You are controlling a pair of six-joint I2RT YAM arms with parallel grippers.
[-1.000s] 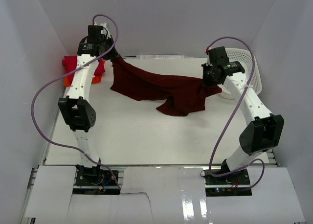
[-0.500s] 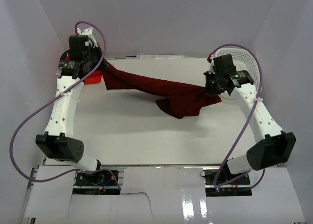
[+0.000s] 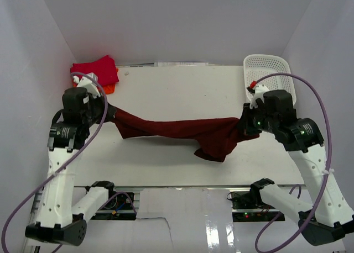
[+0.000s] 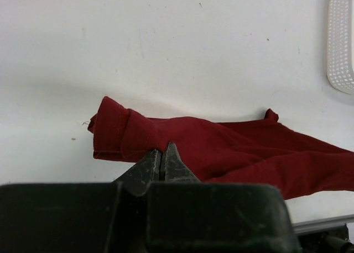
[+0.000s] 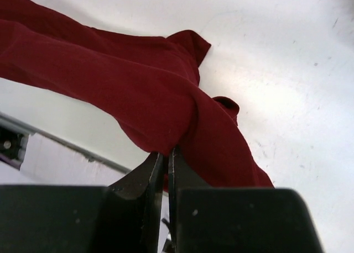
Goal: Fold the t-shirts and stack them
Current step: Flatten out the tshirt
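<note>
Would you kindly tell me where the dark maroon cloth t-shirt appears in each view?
Top external: the dark maroon cloth t-shirt stretches across the middle, between the left pincer and right pincer.
Left wrist: t-shirt, lower centre to right edge.
Right wrist: t-shirt, upper left down to bottom centre.
Shared landmark: white plastic mesh basket, upper right in top external and left wrist only.

Robot lab cell: white enclosure walls (image 3: 177,26), table (image 3: 182,90).
</note>
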